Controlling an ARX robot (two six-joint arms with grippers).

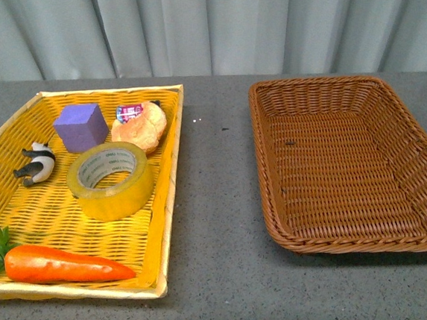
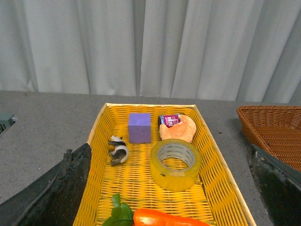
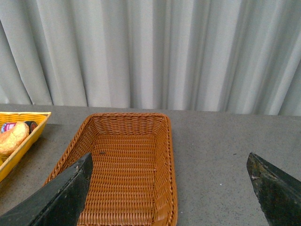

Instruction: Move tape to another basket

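Observation:
The tape (image 1: 111, 179), a wide yellow translucent roll with a white printed core, lies flat in the middle of the shallow yellow tray (image 1: 171, 175). It also shows in the left wrist view (image 2: 175, 164). The brown wicker basket (image 1: 276, 192) stands empty on the right; it also shows in the right wrist view (image 3: 171, 188). My left gripper (image 2: 171, 188) is open, held back above the tray's near end, apart from the tape. My right gripper (image 3: 171, 193) is open above the basket's near right rim. Neither arm shows in the front view.
In the tray with the tape lie a purple cube (image 1: 80, 127), a bread roll (image 1: 142, 126), a small red packet (image 1: 129, 110), a panda figure (image 1: 36, 163) and a carrot (image 1: 62, 265). The grey table (image 1: 217, 204) runs between tray and basket. A curtain hangs behind.

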